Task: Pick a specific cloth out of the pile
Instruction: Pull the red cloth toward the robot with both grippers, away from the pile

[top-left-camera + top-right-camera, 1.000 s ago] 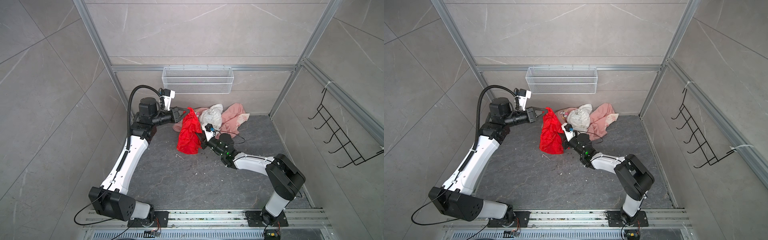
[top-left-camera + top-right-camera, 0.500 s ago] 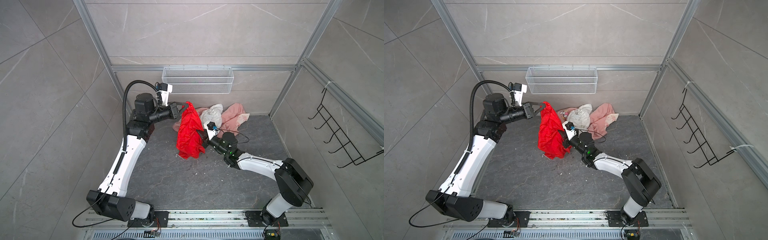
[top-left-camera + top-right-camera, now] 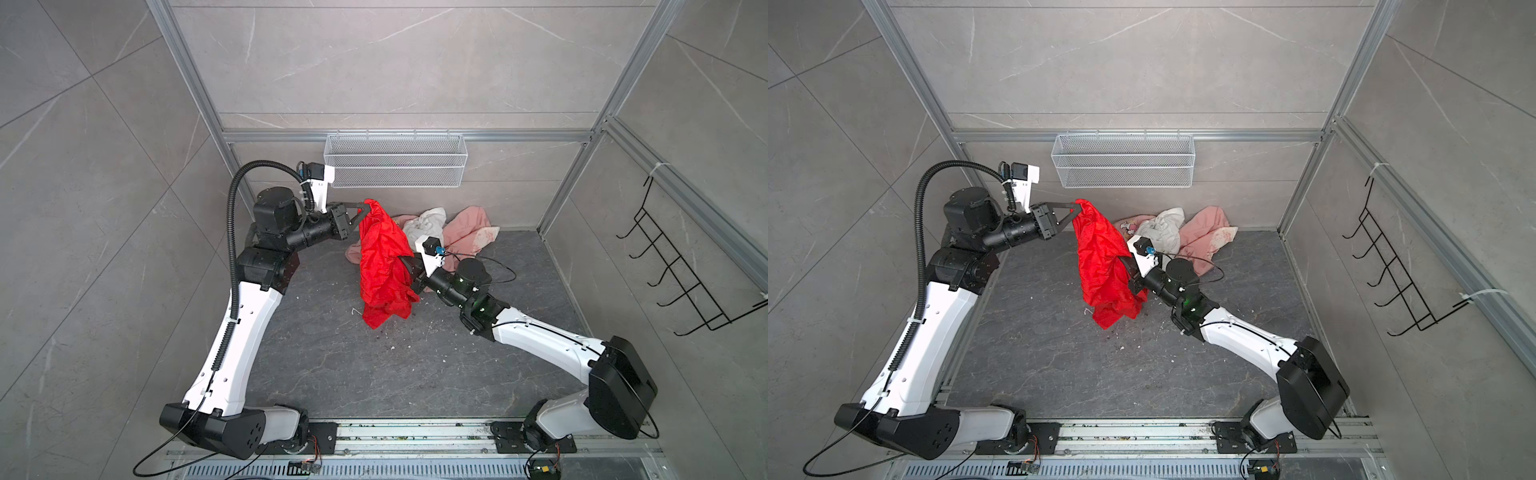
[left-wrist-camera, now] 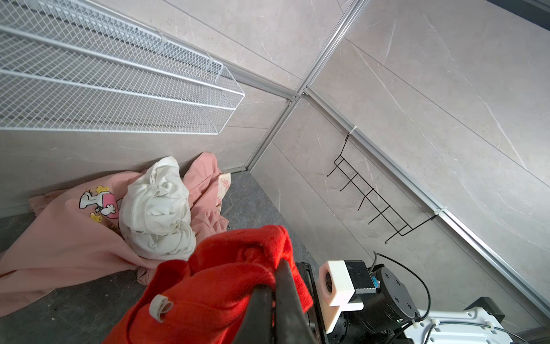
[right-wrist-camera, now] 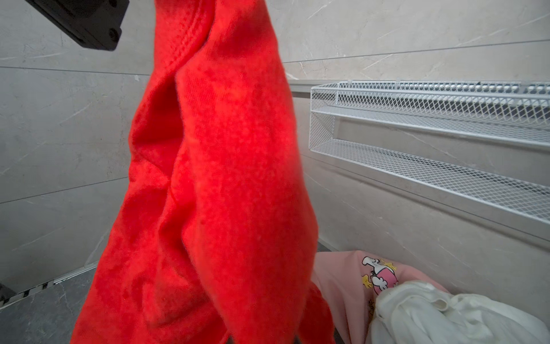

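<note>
The red cloth [image 3: 382, 266] hangs stretched in the air in front of the pile, its lower end low over the floor. My left gripper [image 3: 365, 206] is shut on its top edge, and the left wrist view shows the black jaws pinched on red fabric [image 4: 226, 286]. My right gripper [image 3: 406, 266] is shut on the cloth's right side about halfway down, its fingertips buried in the folds. Red cloth [image 5: 214, 184] covers much of the left and middle of the right wrist view. The pile against the back wall holds a pink garment [image 3: 471, 228] and a white cloth [image 3: 426, 222].
A white wire basket [image 3: 395, 166] hangs on the back wall above the pile. A black hook rack [image 3: 681, 274] is fixed to the right wall. The dark grey floor [image 3: 374, 374] carries small crumbs of debris in front of the cloth.
My left gripper has risen and carried the red cloth's top higher, away from the pile. My right gripper has come up and toward the front with the cloth's side.
</note>
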Controlling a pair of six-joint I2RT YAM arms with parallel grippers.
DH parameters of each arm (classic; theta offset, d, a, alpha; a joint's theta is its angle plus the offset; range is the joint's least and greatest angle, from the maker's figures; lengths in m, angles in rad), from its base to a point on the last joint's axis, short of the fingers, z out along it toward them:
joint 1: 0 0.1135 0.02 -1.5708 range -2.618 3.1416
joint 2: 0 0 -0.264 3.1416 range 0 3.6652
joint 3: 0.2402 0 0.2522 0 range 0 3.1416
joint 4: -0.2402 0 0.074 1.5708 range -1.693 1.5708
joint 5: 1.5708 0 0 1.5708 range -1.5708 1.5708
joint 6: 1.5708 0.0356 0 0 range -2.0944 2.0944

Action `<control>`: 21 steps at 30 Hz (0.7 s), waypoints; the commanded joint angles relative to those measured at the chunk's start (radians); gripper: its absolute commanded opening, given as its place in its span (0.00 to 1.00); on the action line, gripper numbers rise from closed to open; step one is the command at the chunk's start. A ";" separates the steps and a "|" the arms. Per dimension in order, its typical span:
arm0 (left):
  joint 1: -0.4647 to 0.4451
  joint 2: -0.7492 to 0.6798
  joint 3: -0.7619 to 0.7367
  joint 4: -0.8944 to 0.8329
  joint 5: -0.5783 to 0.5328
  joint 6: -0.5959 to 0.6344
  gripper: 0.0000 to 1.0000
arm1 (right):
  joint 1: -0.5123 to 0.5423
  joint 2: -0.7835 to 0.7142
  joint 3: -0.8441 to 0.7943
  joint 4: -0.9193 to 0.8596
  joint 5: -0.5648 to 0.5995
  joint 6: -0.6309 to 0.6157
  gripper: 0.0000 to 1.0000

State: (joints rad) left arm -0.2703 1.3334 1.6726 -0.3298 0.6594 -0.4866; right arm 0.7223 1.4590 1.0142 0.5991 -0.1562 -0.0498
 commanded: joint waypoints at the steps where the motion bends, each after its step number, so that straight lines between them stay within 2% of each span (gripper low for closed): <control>1: -0.024 -0.042 0.076 -0.035 -0.047 0.051 0.00 | 0.011 -0.061 0.068 -0.095 0.029 -0.024 0.03; 11: -0.098 -0.090 0.108 -0.093 -0.130 0.080 0.00 | 0.033 -0.172 0.123 -0.286 0.055 -0.043 0.01; 21: -0.189 -0.108 0.121 -0.058 -0.162 0.009 0.00 | 0.041 -0.281 0.139 -0.407 0.076 -0.059 0.01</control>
State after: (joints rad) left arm -0.4419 1.2514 1.7538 -0.4416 0.5083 -0.4458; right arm 0.7589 1.2213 1.1099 0.2230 -0.1024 -0.0906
